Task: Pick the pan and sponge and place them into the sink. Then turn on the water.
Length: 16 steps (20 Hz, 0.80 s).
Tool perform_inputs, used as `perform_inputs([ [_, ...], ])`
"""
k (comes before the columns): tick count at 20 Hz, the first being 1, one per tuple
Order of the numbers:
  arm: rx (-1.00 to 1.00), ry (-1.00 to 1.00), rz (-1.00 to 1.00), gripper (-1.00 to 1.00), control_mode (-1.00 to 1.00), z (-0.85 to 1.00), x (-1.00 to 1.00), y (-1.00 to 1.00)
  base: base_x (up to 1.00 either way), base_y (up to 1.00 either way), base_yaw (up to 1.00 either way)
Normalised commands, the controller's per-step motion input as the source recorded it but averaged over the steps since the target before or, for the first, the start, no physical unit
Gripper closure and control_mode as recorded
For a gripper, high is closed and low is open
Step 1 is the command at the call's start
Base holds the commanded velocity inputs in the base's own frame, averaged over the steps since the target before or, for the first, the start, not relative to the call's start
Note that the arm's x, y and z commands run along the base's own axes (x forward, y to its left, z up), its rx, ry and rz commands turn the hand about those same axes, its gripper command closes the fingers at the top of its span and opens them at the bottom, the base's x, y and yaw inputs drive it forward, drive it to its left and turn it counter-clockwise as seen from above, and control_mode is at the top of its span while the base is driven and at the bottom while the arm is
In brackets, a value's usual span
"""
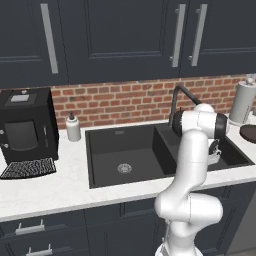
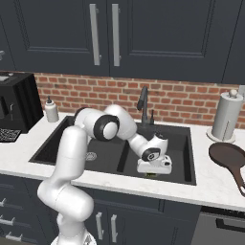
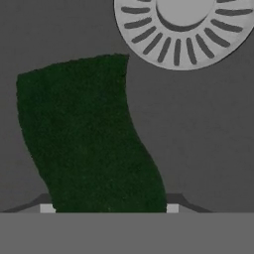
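My gripper (image 2: pixel 152 174) hangs low in the right basin of the black sink (image 2: pixel 184 143), shut on the sponge (image 3: pixel 89 139). The sponge's dark green scrub top faces the hand camera, and it spans the gap between the two fingertips. The basin's round silver drain (image 3: pixel 183 30) lies just beyond the sponge. The dark brown pan (image 2: pixel 229 155) rests on the counter to the right of the sink, handle toward the front. It shows again at the right edge as the pan (image 1: pixel 248 133). No water is in view at the black faucet (image 2: pixel 143 103).
A paper towel roll (image 2: pixel 225 117) stands behind the pan. A soap bottle (image 1: pixel 73 127) and a black coffee machine (image 1: pixel 25 127) stand left of the sink (image 1: pixel 105 150). The left basin holds only its drain (image 1: pixel 124 168). A centre divider separates the basins.
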Motion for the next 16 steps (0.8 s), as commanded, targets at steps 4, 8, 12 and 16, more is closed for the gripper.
perform_inputs([
  [4, 0.0, 0.0, 0.0, 1.0, -1.0, -0.16, 0.03, 0.0, 0.0, 0.0, 0.0],
  [8, 0.01, 0.0, 0.0, 1.0, -1.0, -0.16, 0.08, 0.0, 0.0, 0.0, 0.0],
  [12, 0.02, 0.0, 0.0, 1.0, -1.0, -0.12, 0.12, 0.0, 0.0, 0.0, 0.0],
  [16, 0.03, 0.0, 0.0, 1.0, -1.0, -0.06, 0.24, 0.0, 0.0, 0.0, 0.0],
])
